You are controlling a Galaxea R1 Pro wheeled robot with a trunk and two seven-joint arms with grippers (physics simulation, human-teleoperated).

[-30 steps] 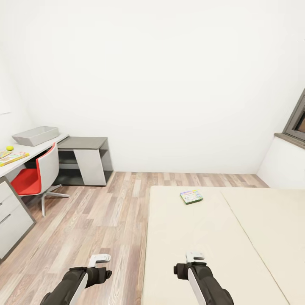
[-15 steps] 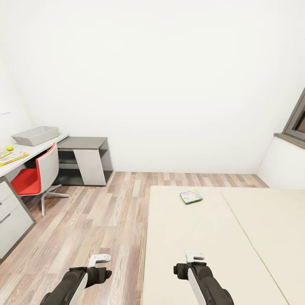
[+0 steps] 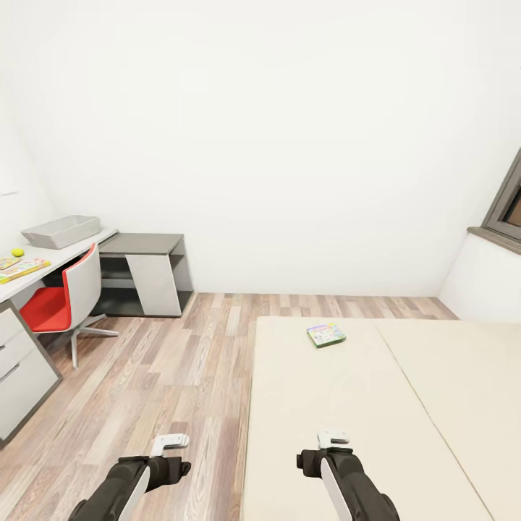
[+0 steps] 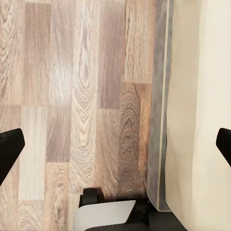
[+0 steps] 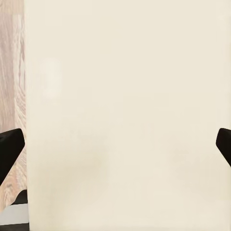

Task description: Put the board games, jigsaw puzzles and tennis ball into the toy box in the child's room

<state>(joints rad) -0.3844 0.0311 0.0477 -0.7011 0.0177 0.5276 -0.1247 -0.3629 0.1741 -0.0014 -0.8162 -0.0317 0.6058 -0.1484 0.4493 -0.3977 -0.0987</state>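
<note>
A green-bordered board game [image 3: 326, 334] lies on the cream bed [image 3: 405, 405], near its far edge. At the far left the table [image 3: 51, 255] carries the grey toy box [image 3: 61, 231] and the tennis ball [image 3: 17, 252]. Next to the ball lies a flat multicoloured toy [image 3: 22, 270], too small to tell puzzle from game. My left gripper [image 3: 170, 441] hangs over the wood floor beside the bed and is open [image 4: 115, 149], with nothing between its fingers. My right gripper [image 3: 333, 437] is over the mattress, well short of the game, open and empty [image 5: 115, 149].
A red and white swivel chair [image 3: 64, 298] stands at the table, with white drawers [image 3: 18, 369] nearer to me. A low dark grey cabinet [image 3: 145, 273] sits against the back wall. A window ledge [image 3: 499, 239] juts out at the right. Wood floor [image 3: 166, 362] lies between bed and table.
The whole view has shifted very slightly, so the camera moved a touch. Both arms and the toys stand as before.
</note>
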